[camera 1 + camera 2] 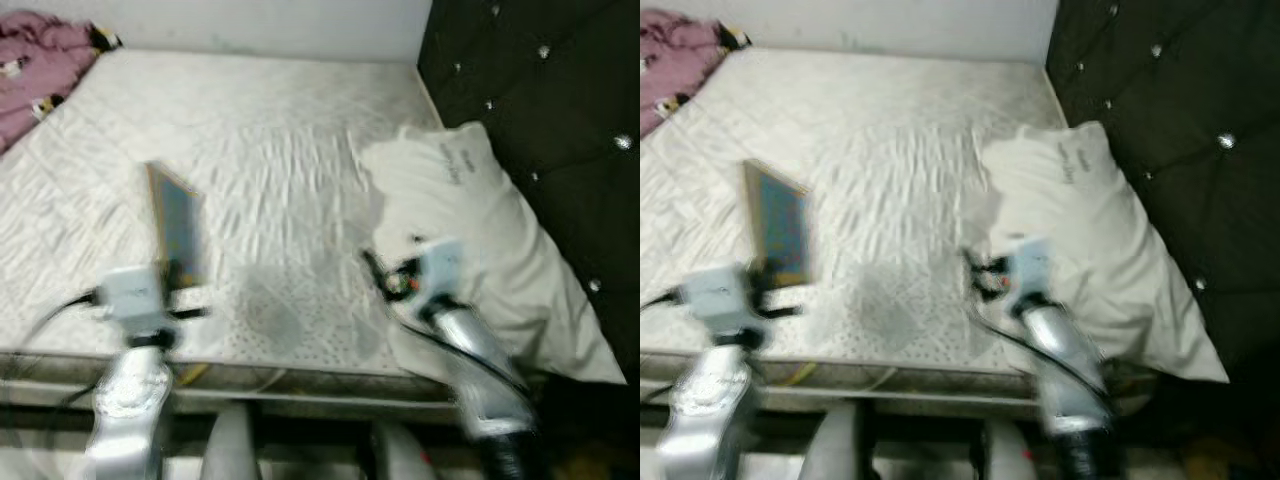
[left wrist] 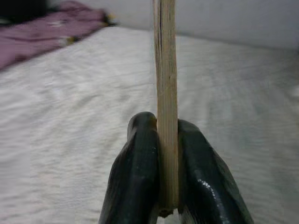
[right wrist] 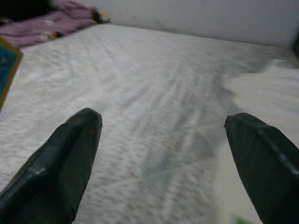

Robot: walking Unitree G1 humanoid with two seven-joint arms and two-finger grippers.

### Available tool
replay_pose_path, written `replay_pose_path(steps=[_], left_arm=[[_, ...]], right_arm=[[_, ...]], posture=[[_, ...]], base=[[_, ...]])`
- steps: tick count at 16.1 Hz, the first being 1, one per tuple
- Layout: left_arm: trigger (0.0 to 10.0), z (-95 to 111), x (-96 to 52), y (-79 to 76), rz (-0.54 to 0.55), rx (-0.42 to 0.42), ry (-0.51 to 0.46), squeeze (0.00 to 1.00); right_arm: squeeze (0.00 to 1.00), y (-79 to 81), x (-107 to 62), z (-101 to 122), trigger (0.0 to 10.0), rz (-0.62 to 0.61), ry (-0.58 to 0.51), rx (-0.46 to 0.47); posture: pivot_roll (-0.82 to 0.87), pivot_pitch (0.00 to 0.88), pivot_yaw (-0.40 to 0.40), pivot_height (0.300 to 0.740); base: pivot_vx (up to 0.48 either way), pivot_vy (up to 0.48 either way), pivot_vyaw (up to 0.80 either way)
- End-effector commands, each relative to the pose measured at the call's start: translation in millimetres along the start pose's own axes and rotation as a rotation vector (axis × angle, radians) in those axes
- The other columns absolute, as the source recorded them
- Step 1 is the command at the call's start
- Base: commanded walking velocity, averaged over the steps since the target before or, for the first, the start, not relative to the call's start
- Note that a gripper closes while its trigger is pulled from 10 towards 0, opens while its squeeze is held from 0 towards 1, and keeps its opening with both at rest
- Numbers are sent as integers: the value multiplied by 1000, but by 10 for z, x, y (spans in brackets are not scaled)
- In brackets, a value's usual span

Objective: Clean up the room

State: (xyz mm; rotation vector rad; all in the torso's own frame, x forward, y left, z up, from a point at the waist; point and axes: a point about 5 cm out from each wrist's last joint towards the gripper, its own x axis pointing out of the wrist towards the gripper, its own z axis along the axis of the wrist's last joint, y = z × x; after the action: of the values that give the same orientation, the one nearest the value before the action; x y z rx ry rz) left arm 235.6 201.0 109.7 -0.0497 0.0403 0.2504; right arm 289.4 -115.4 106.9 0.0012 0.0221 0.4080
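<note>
A flat wooden-framed picture [image 1: 177,222] with a blue face stands upright over the near left part of the white bed [image 1: 280,150]. My left gripper [image 2: 167,140] is shut on its lower edge; in the left wrist view the thin wooden edge [image 2: 166,93] rises between the two black fingers [image 2: 138,172]. My right gripper [image 3: 163,135] is open above the mattress near a white pillow [image 1: 480,220], with nothing between its fingers [image 3: 65,154]. The right arm [image 1: 450,300] reaches in from the lower right.
A purple blanket [image 1: 35,70] is bunched at the bed's far left corner. A black tufted headboard [image 1: 540,110] stands along the right side, behind the pillow. The bed's near edge [image 1: 300,375] runs just in front of me.
</note>
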Motion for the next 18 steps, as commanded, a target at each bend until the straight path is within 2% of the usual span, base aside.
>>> replay_pose_path(steps=[1, 4, 6, 9, 10, 11, 15, 18], left_arm=[[10000, 91, 20, -103, -29, -23, -45, 0], [10000, 51, 62, -156, -29, -53, -12, 0], [10000, 13, 105, -184, -34, -69, 21, 0], [10000, -62, 212, -329, -82, -155, 95, 0], [10000, -81, 250, -427, -105, -239, 125, 0], [10000, -92, 265, -464, -110, -257, 140, 0], [10000, -135, 328, -651, -165, -353, 209, 0], [10000, -105, 415, -715, -213, -408, 228, 0]], right_arm=[[0, -128, -57, -11, 10000, -38, 12, -16], [0, -132, -57, -8, 10000, -35, 12, -18], [0, -130, -54, -6, 10000, -35, 13, -17], [0, -130, -59, 4, 10000, -33, 12, -22], [0, -136, -65, 8, 10000, -34, 11, -25], [0, -139, -68, 11, 10000, -35, 9, -27], [0, -166, -82, 32, 10000, -45, 7, -35], [0, -180, -94, 43, 10000, -45, 8, -42]], posture=[[12, 34, -8, 619], [7, 37, -13, 619], [7, 38, -14, 594], [-9, 43, -19, 549], [-18, 46, -21, 536], [-19, 47, -21, 527], [-36, 56, -30, 527], [-42, 61, -40, 527]], base=[[0, 0, 0], [0, 0, 0], [0, 0, 0], [0, 0, 0], [0, 0, 0], [0, 0, 0], [0, 0, 0], [0, 0, 0]])
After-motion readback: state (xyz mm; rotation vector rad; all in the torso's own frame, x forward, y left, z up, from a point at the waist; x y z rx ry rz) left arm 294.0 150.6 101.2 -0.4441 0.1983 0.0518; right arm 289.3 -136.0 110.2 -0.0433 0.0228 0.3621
